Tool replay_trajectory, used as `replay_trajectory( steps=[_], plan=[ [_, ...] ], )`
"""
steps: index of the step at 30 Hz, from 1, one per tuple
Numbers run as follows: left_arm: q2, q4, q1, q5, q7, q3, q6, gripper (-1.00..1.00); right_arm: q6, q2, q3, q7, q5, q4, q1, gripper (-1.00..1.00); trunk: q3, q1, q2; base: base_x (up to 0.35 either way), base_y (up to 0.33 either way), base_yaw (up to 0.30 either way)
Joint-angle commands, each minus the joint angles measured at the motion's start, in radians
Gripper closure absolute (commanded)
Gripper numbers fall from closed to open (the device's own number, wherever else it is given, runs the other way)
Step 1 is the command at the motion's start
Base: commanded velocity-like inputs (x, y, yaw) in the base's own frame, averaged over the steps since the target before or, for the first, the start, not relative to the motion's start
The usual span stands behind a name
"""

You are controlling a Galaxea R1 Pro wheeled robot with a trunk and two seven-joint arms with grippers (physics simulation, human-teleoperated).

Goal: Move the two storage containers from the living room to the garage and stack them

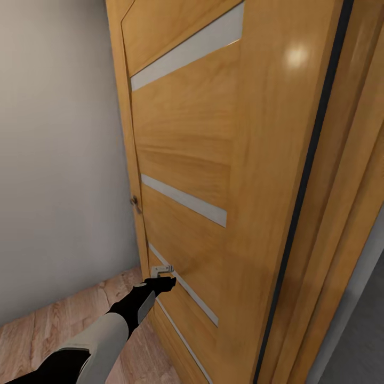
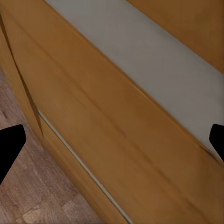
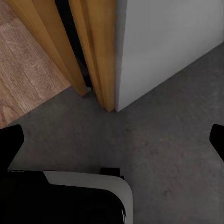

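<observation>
Head view: our left gripper (image 1: 162, 284) meets the wooden door (image 1: 213, 160) at lower centre, fingers spread. We see our right gripper's fingers (image 3: 10, 140) parted above grey concrete floor (image 3: 163, 140).

1. Tall orange wooden door (image 1: 213, 160) runs off the head view's top and bottom.
2. Left gripper (image 1: 162, 277) against it looks tiny, its jaws unreadable.
3. Small metal door handle (image 1: 135, 204) blurs.
</observation>
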Motion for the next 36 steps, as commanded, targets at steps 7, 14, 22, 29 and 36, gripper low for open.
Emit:
replay_trajectory(
  steps=[7, 14, 22, 29, 36],
  plan=[
    [-0.01, -0.002, 0.0, 0.022, -0.006, -0.004, 0.006, -1.0, -0.001, 0.0, 0.002, 0.007, -0.008, -0.001, 0.0, -1.0, -0.001, 0.0, -0.001, 0.0, 0.0, 0.0],
    [-0.01, -0.002, 0.0, 0.022, -0.006, -0.004, 0.006, -1.0, -0.001, 0.0, 0.002, 0.007, -0.008, -0.001, 0.0, -1.0, -0.001, 0.0, -0.001, 0.0, 0.0, -0.071],
    [-0.01, -0.001, 0.0, 0.021, -0.006, -0.004, 0.006, -1.0, -0.001, 0.0, 0.001, 0.007, -0.008, -0.001, 0.0, -1.0, -0.001, 0.0, -0.001, 0.0, 0.0, -0.195],
    [-0.01, 0.0, 0.0, 0.021, -0.006, -0.004, 0.006, -1.0, -0.001, 0.0, 0.001, 0.007, -0.008, -0.002, 0.0, -1.0, -0.001, 0.0, -0.001, 0.0, 0.0, -0.03],
    [-0.01, 0.0, 0.0, 0.021, -0.006, -0.004, 0.006, -1.0, -0.001, 0.0, 0.001, 0.007, -0.008, -0.002, 0.0, -1.0, -0.001, 0.0, -0.001, 0.0, 0.0, -0.002]
  ],
)
